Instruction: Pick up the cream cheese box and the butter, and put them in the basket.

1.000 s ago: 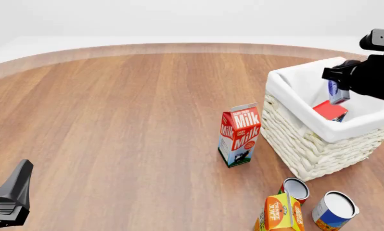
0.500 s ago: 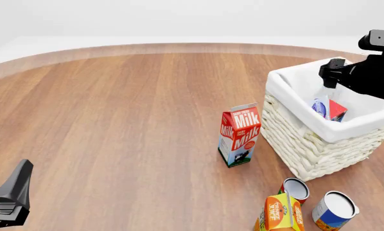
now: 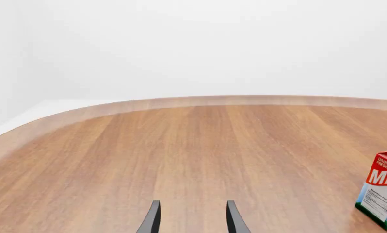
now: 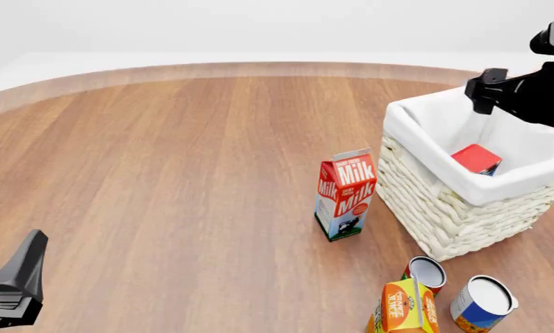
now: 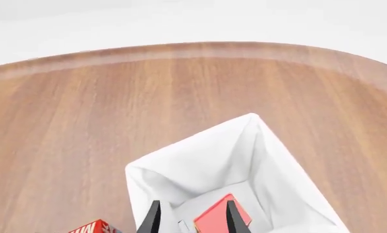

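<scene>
Count by kind — front view unless noted.

Baskets: 1, the whitish wicker basket (image 4: 443, 208) w/ white cloth lining.

Boxes inside it: 1 showing for sure, the red butter (image 4: 476, 158); in the right wrist view a small pale corner shows beside the red box, can't tell what it is.

Milk cartons: 1, a red gabled milk carton (image 4: 345, 193), standing on the table.

Juice cartons: 1, an orange juice carton (image 4: 405, 306) at the near edge.

Cans: 2 — a smaller can (image 4: 426, 270) and a larger can (image 4: 482, 302), both near the juice.

Tables: 1 wooden table (image 4: 166, 173).

Robot arms in view: 2.
</scene>
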Action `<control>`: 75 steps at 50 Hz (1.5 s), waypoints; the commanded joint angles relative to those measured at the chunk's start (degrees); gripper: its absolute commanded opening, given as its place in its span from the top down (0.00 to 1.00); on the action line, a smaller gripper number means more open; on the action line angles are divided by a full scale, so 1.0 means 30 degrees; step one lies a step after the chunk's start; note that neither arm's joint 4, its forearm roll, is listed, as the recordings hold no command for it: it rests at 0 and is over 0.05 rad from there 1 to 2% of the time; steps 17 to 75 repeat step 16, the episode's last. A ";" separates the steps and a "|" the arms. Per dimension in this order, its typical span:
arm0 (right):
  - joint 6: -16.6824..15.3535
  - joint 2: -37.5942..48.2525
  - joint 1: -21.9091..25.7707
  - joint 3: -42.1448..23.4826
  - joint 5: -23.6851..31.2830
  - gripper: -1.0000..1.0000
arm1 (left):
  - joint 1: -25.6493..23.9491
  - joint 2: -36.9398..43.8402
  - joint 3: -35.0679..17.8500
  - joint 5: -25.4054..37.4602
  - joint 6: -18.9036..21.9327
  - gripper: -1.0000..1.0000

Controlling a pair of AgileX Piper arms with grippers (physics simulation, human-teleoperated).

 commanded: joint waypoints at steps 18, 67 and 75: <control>-0.0249 -0.4949 0.3476 -0.2136 0.4410 0.00 | 0.0000 0.0000 0.0000 0.0000 0.0000 0.00; -0.0249 -0.4949 0.3476 -0.2136 0.4410 0.00 | 0.0000 0.0000 0.0000 0.0000 0.0000 0.00; -0.0249 -0.4949 0.3476 -0.2136 0.4410 0.00 | 0.0000 0.0000 0.0000 0.0000 0.0000 0.00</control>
